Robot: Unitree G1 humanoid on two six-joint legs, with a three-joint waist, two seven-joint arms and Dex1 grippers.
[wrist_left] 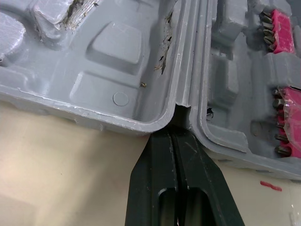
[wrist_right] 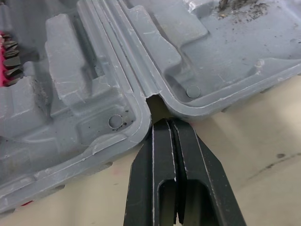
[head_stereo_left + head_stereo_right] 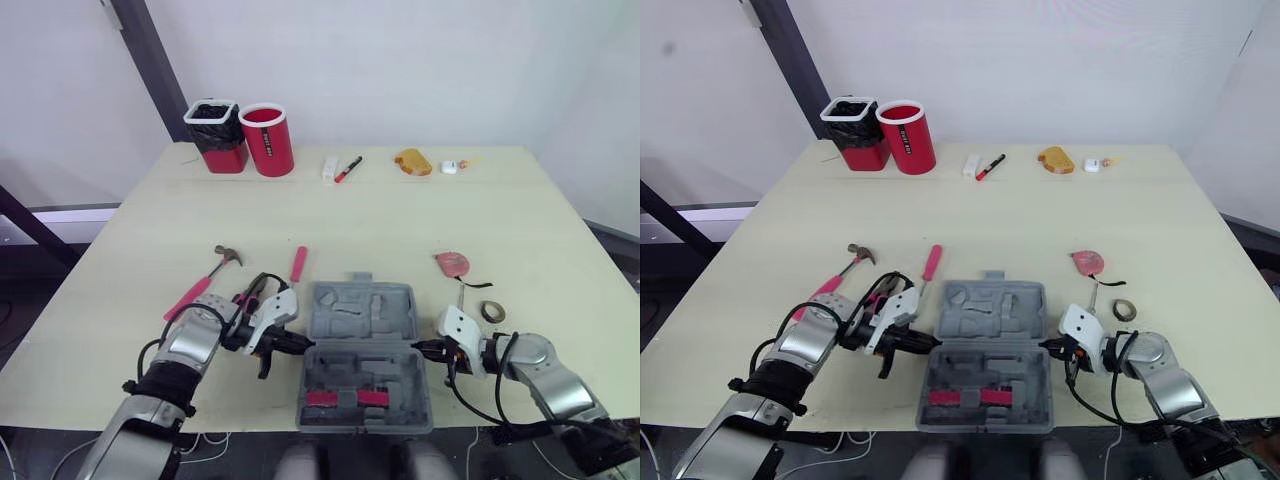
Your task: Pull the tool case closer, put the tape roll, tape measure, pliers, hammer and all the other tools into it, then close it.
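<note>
I see the open grey plastic tool case [image 3: 345, 312] on the pale worktop [image 3: 400, 230] | left hand [image 1: 175, 136] pinched closed, tips at the hinge notch [image 1: 181, 109] | right hand [image 2: 165, 123] closed too, at the hinge's opposite end

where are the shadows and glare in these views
Left eye view: soft, even light on the table, only a faint shadow at the base of the red cup. Left wrist view: the hinge notch of the tool case lies in dark shade ahead of the shut left gripper. Right wrist view: same dark notch ahead of the right gripper, pale sheen along its fingers.
</note>
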